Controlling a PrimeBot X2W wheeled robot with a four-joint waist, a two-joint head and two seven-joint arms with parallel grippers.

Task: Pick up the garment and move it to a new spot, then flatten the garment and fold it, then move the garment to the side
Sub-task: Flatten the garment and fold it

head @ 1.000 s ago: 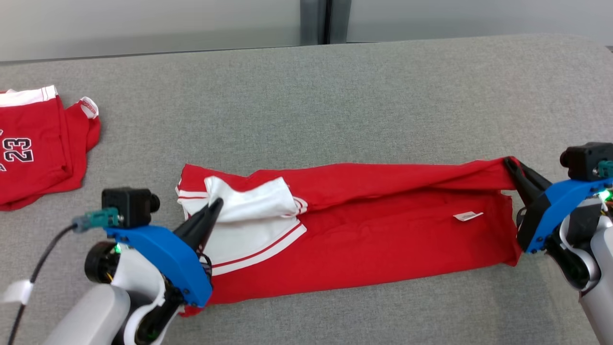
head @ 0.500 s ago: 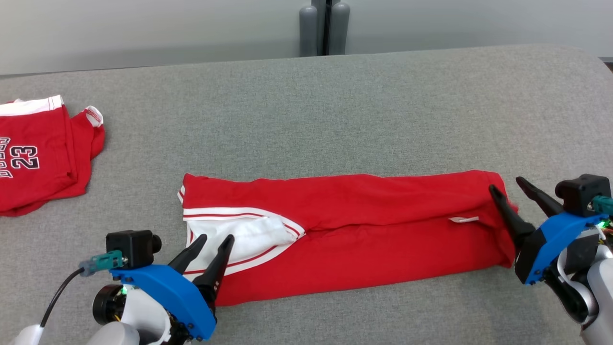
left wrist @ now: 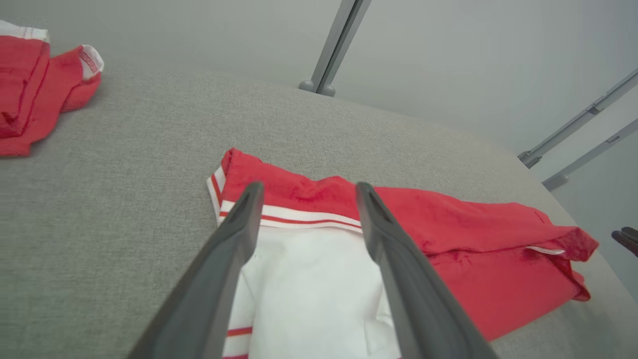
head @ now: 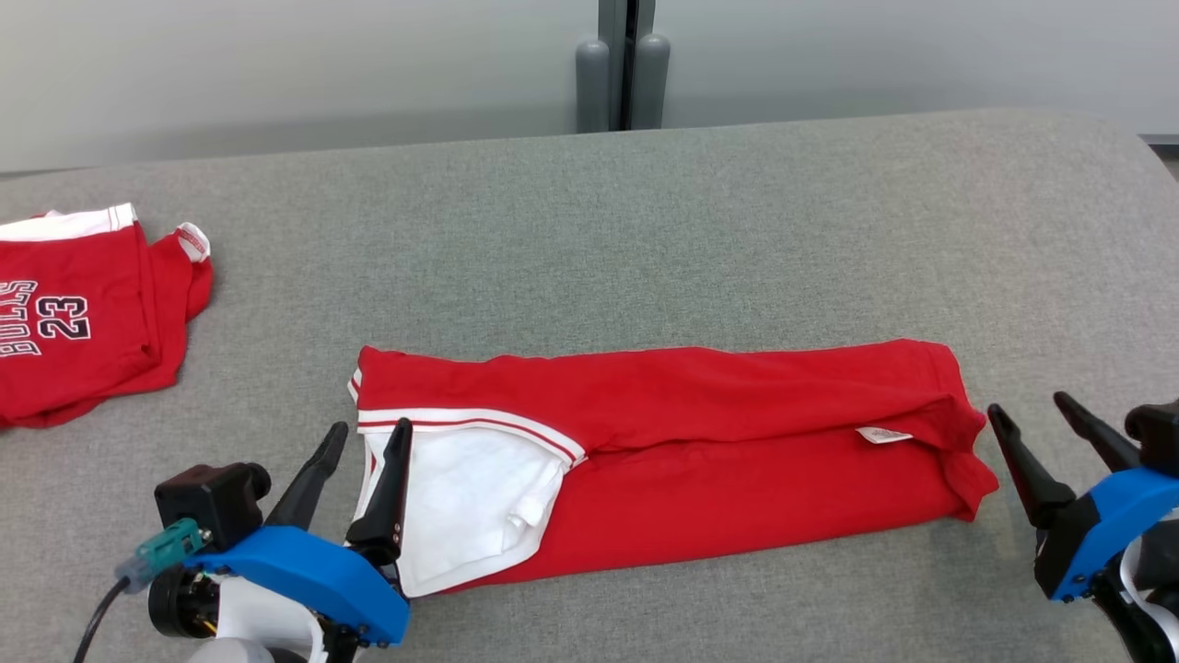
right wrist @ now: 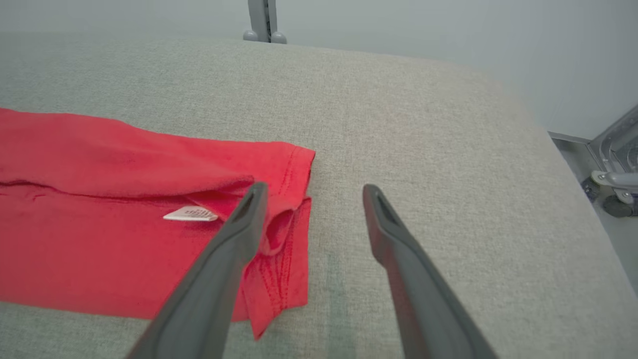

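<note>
Plainly, the garment (head: 718, 414) lay folded lengthwise on the grey table (head: 645, 230), soft and floppy. My left gripper (head: 368, 426) and right gripper (head: 1026, 405) stood wide and empty at its ends; I judged the doubled end hems the best hold.

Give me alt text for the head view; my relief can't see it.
A red garment folded into a long strip lies on the grey table, the left hand open at its white-panelled end, the right hand open just off its other end, neither gripping it. A red BULLS 23 jersey lies at far left.
</note>
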